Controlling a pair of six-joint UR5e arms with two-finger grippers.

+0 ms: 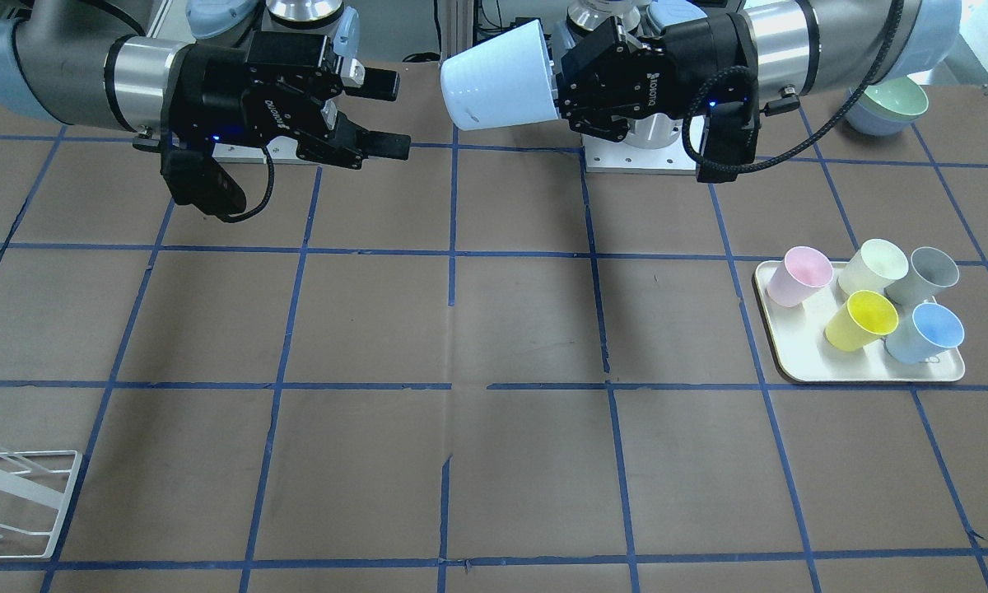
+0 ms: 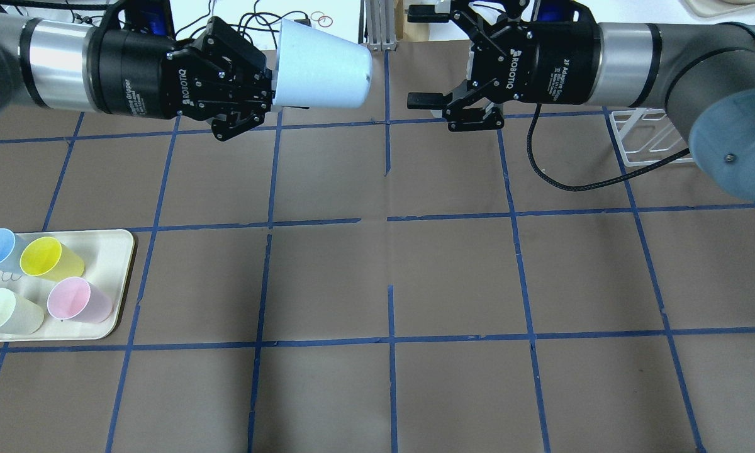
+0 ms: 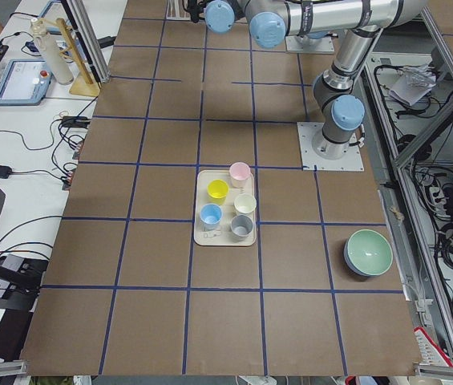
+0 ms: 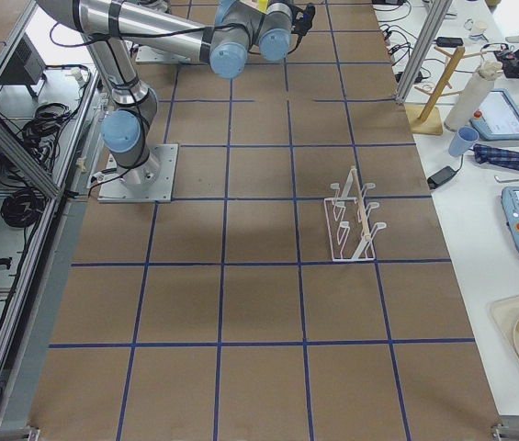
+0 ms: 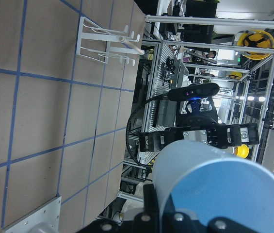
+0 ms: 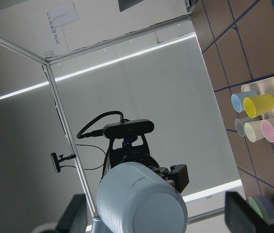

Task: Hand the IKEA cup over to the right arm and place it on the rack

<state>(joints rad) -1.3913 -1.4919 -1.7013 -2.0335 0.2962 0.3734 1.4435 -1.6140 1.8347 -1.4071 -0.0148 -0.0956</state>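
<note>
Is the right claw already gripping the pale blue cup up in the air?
No, the right claw is open and apart from the IKEA cup, which the left claw holds sideways by its rim end.

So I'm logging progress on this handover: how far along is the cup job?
Done: the IKEA cup is up off the table, sideways in the left gripper, base toward the right gripper. In hand: the handover; the right gripper is open, apart from the cup. Left: the right gripper's grasp, the left's release, then placing on the rack.

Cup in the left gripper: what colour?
The IKEA cup is pale blue; overhead view shows it best.
</note>
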